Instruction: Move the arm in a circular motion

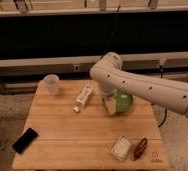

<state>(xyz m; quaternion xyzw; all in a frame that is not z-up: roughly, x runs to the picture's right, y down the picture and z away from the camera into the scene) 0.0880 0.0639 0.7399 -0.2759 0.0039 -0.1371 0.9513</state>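
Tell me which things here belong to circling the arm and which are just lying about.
Job: arm; its pincer, hanging beside the green bowl.
Lying about: green bowl, clear cup, white bottle, black phone, white packet, reddish snack.
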